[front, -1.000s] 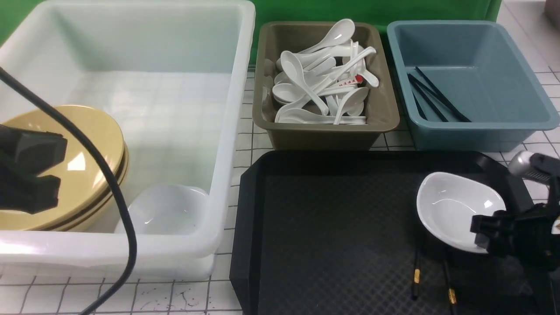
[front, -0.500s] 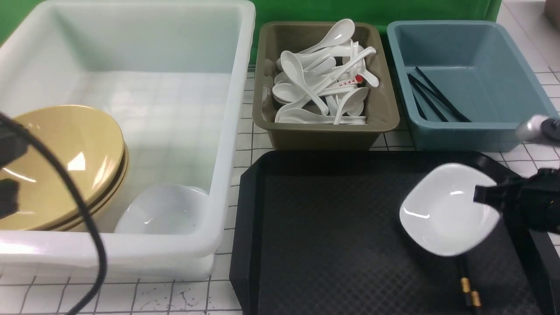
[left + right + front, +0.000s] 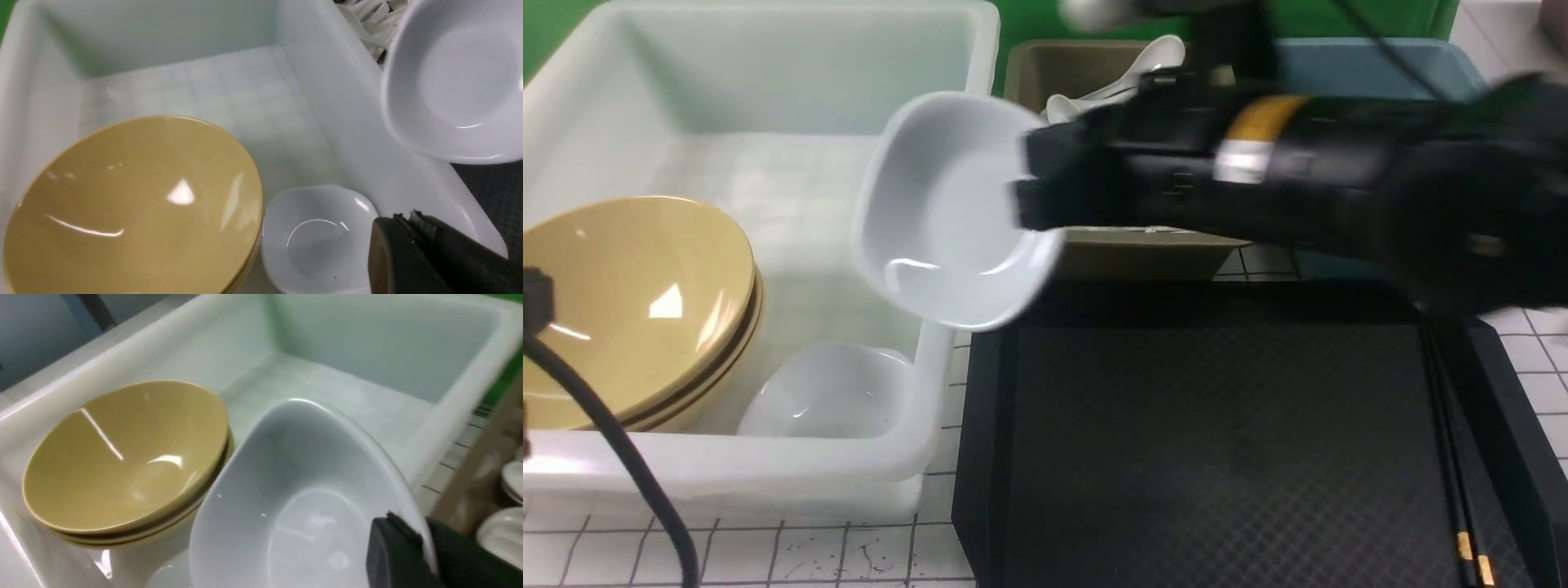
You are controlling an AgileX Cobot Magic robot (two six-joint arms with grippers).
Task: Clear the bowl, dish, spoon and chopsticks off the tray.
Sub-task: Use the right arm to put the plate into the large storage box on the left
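In the front view, the right tool (image 3: pixel 1033 184) pinches the white dish (image 3: pixel 960 208) at upper centre; black chopsticks (image 3: pixel 1454 457) lie on the tray (image 3: pixel 1217 457), lower right. The left wrist view shows the left tool (image 3: pixel 408 220) closed at lower right. The right wrist view shows the dish's rim gripped, lower right.

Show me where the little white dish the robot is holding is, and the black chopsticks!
White dish (image 3: pixel 952 204): front view, on its inside.
Chopsticks (image 3: pixel 1458 482): front view, on one stick's dark shaft.
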